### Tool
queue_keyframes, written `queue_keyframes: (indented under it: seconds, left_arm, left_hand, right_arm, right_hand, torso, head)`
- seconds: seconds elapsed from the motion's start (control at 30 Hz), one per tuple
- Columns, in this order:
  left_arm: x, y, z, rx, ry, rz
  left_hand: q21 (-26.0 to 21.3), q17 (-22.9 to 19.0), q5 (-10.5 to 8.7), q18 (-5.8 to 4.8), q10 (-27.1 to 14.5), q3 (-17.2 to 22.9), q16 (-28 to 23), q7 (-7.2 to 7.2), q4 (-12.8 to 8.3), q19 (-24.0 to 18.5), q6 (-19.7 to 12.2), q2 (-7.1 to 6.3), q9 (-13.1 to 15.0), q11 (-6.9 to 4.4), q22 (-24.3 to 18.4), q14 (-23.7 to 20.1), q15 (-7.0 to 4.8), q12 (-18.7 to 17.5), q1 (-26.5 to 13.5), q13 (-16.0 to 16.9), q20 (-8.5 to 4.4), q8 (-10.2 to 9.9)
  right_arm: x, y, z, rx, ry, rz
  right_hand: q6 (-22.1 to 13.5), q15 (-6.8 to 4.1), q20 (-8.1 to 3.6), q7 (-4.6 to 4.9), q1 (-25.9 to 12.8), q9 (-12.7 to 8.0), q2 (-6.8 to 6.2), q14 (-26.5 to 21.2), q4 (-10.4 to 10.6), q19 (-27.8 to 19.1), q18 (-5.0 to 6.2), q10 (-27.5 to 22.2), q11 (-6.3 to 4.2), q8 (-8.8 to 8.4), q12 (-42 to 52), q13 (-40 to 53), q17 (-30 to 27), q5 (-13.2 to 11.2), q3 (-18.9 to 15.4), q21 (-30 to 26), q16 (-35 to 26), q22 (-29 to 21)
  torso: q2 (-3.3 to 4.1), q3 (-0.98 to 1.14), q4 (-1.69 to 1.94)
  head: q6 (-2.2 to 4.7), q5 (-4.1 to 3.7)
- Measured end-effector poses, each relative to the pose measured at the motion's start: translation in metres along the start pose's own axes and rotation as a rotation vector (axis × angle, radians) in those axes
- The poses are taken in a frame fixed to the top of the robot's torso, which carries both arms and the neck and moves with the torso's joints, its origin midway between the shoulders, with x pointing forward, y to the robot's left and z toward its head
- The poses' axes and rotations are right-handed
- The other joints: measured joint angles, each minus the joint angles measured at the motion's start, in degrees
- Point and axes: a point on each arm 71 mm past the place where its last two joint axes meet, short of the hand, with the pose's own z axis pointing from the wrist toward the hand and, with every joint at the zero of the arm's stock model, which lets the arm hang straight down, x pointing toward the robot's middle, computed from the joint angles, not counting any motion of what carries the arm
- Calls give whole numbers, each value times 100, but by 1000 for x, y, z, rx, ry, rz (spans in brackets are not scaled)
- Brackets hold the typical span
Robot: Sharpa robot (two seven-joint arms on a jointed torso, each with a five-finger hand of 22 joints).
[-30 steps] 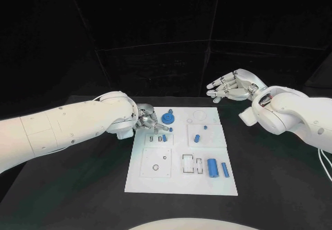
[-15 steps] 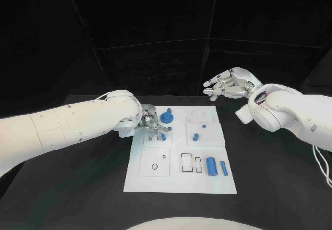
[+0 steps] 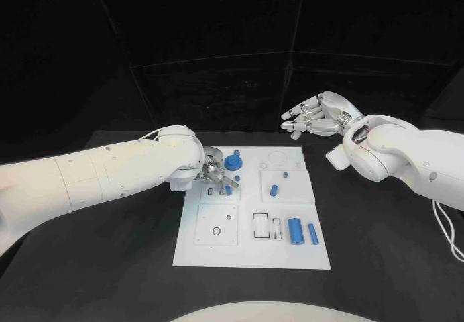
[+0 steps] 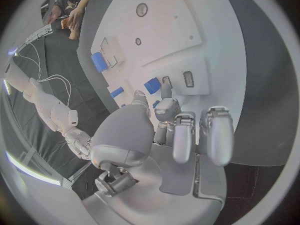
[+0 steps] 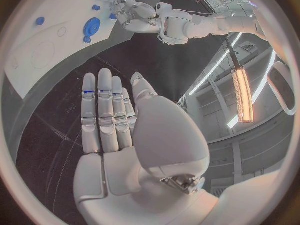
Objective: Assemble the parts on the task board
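Note:
The white task board lies mid-table. My left hand hovers low over its far left corner. There thumb and fingertip hover over a small blue block right beside two rectangular slots. The same block pokes out below the fingers in the head view. A blue gear stands just right of that hand. My right hand is raised behind the board's far right corner, fingers partly curled and holding nothing.
A small blue peg and a blue oblong piece sit on the board's right panel. A thick blue cylinder and a thinner one lie lower right, beside an outlined rectangular recess.
My left hand has edged a little to the right and toward the slots and the block. My right hand has barely moved, still holding nothing.

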Motion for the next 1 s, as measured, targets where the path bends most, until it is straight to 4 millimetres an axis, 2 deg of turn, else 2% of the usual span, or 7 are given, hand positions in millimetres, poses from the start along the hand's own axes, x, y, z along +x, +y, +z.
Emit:
queue_keyframes:
  seconds: [0.1, 0.4, 0.6, 0.8, 0.87, 1.0]
  left_arm:
    - [1, -3, 1, 3, 4, 6]
    - [1, -4, 1, 2, 9, 13]
    - [1, -5, 2, 4, 13, 17]
    - [2, -7, 2, 6, 18, 22]
    - [2, -7, 2, 6, 19, 22]
    - [2, -7, 2, 7, 21, 22]
  left_hand:
    - [0, 0, 0, 1, 0, 0, 0, -20, 0, 0, -20, 4, 22, 0, 0, 0, 0, 0, 4, 2, 0, 0]
    - [0, -1, 0, 0, 0, 9, 0, -9, -59, 0, -71, 156, 131, 0, 0, 0, 0, 23, 157, 12, 0, 83]
    - [0, -1, 0, 0, 0, 72, 0, -14, -136, 0, -108, 203, 215, 0, 0, 0, 1, 22, 315, 22, 0, 113]
    - [0, -1, 0, 0, 0, 182, 0, -16, -277, 0, -148, 273, 296, 1, -1, 0, 1, 22, 498, 27, 0, 139]
    - [0, -1, 0, 0, 0, 246, 0, 0, -340, 0, -164, 334, 331, 0, -1, 0, 1, 51, 586, 48, 1, 173]
    - [0, -1, 0, 0, 0, 332, 0, -20, -432, 0, -184, 338, 381, 1, -1, 0, 1, 66, 684, 70, 1, 174]
  right_arm:
    - [1, 1, 1, -1, 2, 0]
    - [1, 0, 2, 0, 2, -2]
    - [2, 0, 3, 2, 2, -3]
    - [2, 0, 4, 4, 2, -4]
    - [2, 0, 4, 5, 2, -4]
    - [2, -1, 4, 7, 2, -5]
  right_hand:
    - [0, 0, 0, 0, 0, 0, 0, 0, 0, 0, 0, 0, 0, -21, 0, 0, 0, 0, 0, -25, 0, 0]
    - [0, 0, 0, 0, 0, 0, 0, 0, 0, 0, 0, 0, 0, -21, -23, -7, 0, 24, 0, -25, 0, -6]
    - [-21, 0, 14, 21, 0, 0, 0, 0, 0, 13, 0, 0, 0, -21, -23, -7, 0, 24, 0, -25, -6, -14]
    - [-21, 0, 22, 21, 0, 0, 0, 0, 0, 21, 0, -1, 0, -21, -23, -12, 0, 44, 0, -48, -32, -23]
    - [-21, 0, 22, 21, 0, 0, 0, 0, 0, 21, 0, 0, 0, -21, -25, -14, 0, 46, 0, -48, -32, -23]
    - [-21, 0, 22, 21, 0, 0, 0, 0, 0, 21, 0, 0, 0, -21, -45, -20, 0, 78, 0, -68, -32, -31]
  torso:
    - [0, 2, 1]
    - [-4, 4, 4]
    - [-4, 5, 4]
    - [-4, 5, 4]
    - [-4, 5, 4]
    - [-3, 4, 4]
  head:
    - [-5, 0]
    - [-17, -5]
    - [-36, 0]
    - [-51, 2]
    - [-61, 2]
    - [-75, -1]
